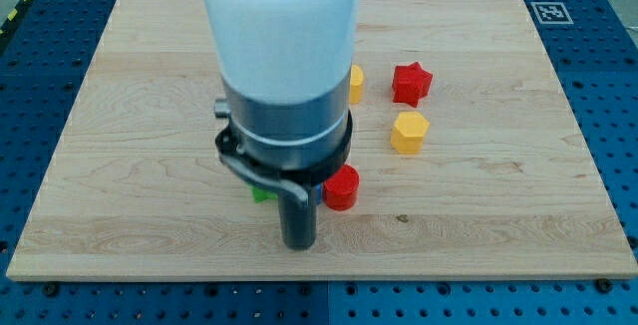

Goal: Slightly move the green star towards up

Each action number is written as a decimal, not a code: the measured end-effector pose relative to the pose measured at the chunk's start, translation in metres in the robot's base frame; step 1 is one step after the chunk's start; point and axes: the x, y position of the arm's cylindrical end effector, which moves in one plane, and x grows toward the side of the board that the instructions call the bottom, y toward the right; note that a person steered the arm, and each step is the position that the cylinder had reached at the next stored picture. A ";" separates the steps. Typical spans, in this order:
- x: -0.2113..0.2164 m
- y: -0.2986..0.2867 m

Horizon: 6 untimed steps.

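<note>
The green star (261, 194) shows only as a small green sliver at the arm's left edge, low on the board; the arm hides most of it. My tip (298, 246) is at the end of the dark rod, just below and right of that green sliver and left of a red round block (343, 187). Whether the tip touches the star cannot be told.
The arm's large white and grey body (284, 66) covers the board's middle. A red star (411, 83) and a yellow hexagon block (409, 132) lie to the right. Another yellow block (355, 84) peeks out beside the arm. The wooden board (130, 116) ends near the view's bottom.
</note>
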 end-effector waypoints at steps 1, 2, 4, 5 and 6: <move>0.004 -0.022; 0.004 -0.066; -0.021 -0.076; -0.032 -0.058; -0.042 -0.053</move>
